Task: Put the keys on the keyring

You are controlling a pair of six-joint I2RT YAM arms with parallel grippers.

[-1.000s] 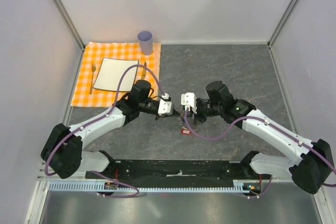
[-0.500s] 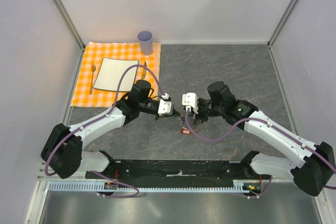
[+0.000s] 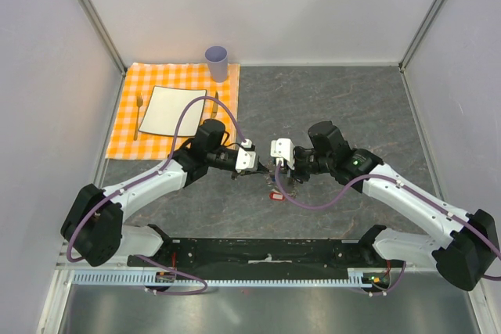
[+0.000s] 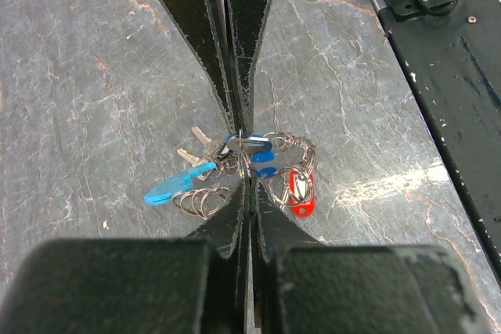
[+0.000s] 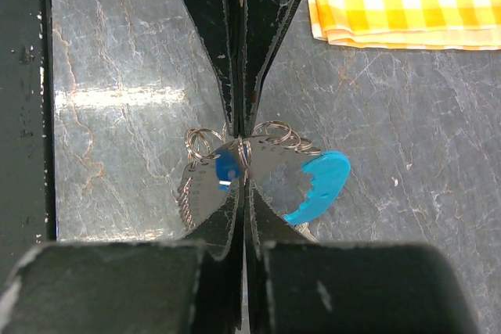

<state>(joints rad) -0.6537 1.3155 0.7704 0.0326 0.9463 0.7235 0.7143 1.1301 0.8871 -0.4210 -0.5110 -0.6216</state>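
Progress: keys [image 4: 300, 192] with red and blue tags sit bunched against keyring [image 4: 178, 184]; I cannot tell whether each is threaded on.
Left gripper [image 4: 244, 142]: pinched narrow on the keyring bundle.
Right gripper [image 5: 244, 146]: pinched on it too, tip to tip with the left.
Place: bundle well above table [image 3: 337, 107], middle front.
Room: open table to the right; checked cloth [image 3: 129, 127] well apart; black rail [image 3: 266, 252] near.

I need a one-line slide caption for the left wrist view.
Left end effector and right end effector, both shut, grip the keyring with its cyan clasp; red-tagged key alongside.
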